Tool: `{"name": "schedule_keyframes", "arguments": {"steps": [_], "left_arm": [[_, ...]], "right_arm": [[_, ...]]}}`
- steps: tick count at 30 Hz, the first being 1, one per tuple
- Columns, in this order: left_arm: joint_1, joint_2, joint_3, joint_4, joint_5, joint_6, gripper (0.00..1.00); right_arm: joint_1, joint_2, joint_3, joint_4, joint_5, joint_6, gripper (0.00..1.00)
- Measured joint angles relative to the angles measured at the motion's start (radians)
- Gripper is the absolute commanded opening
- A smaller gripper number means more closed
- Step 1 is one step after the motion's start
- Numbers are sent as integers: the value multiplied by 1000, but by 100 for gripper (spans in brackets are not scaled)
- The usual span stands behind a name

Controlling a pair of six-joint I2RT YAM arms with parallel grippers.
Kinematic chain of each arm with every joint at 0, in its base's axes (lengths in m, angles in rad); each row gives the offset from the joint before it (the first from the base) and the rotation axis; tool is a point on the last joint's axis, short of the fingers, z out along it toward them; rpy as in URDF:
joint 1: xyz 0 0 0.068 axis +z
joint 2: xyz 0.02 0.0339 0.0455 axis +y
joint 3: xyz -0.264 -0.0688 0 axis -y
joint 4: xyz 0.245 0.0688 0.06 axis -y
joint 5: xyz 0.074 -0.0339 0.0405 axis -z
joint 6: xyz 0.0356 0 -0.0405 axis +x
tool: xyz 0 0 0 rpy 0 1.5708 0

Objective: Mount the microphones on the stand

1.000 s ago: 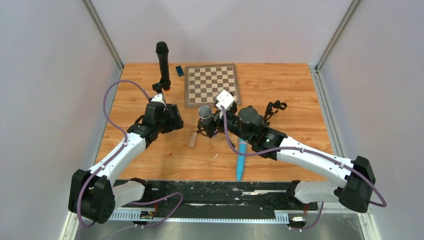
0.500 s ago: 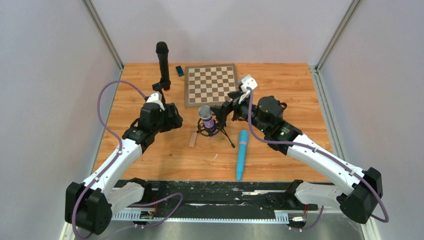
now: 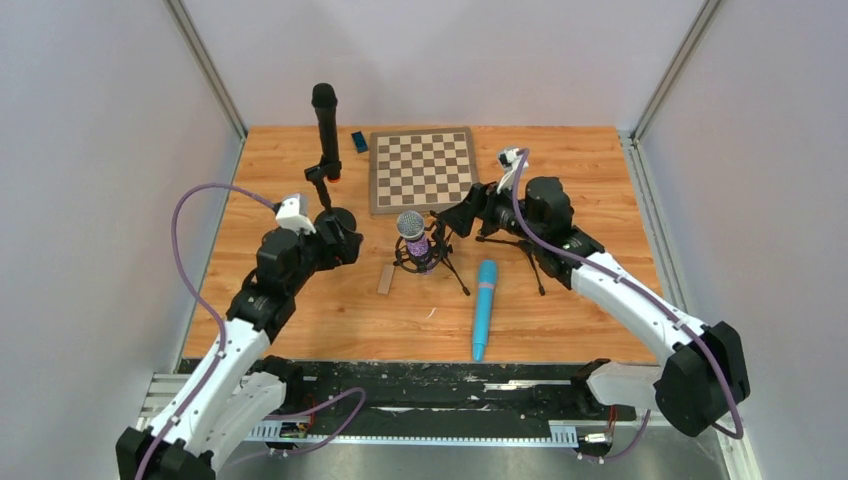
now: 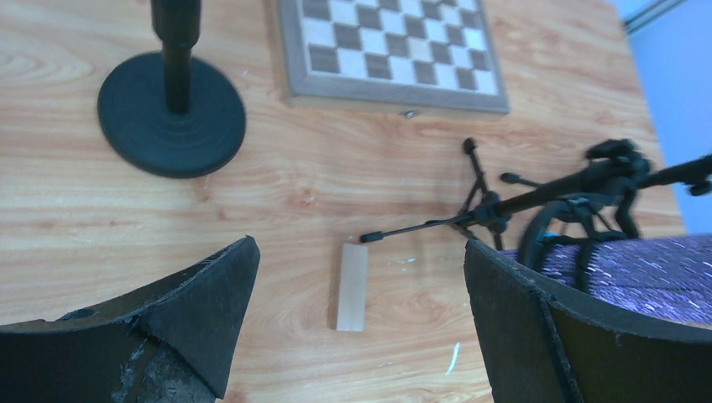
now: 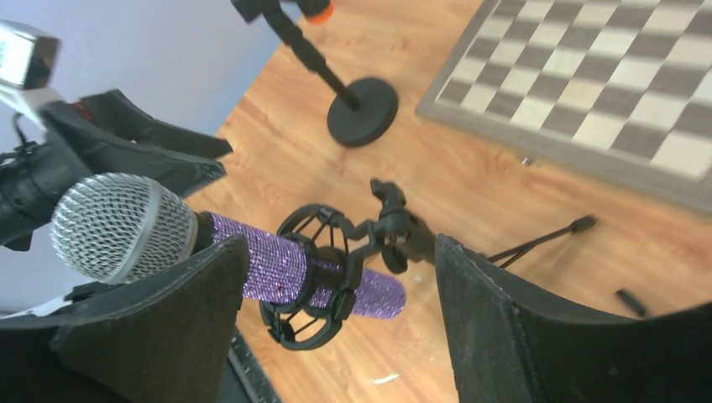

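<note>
The purple microphone with a silver grille sits in the shock mount of a small black tripod stand at mid table. In the right wrist view the purple microphone lies through the mount ring. My right gripper is open just right of it, jaws wide and apart from it. The long black microphone with an orange end stands clipped upright in a round-base stand. My left gripper is open and empty near that base. The light blue microphone lies flat on the table.
A chessboard lies at the back centre, with a small blue object to its left. A small wooden block lies left of the tripod. Another black tripod stand stands under my right forearm. Grey walls enclose the table.
My right gripper has let go of the purple microphone and drawn back to the right and away. The microphone stays in its mount. My left arm has risen, its gripper staying over about the same spot.
</note>
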Motion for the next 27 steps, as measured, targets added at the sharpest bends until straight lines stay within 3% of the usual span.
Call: {"name": "schedule_keyframes", "arguments": {"steps": [11, 27], "left_arm": [[0, -280, -138, 195, 71, 8, 100], [0, -264, -139, 227, 101, 18, 100]], "right_arm": [[-19, 78, -59, -36, -110, 151, 71], [-67, 185, -121, 65, -312, 343, 66]]}}
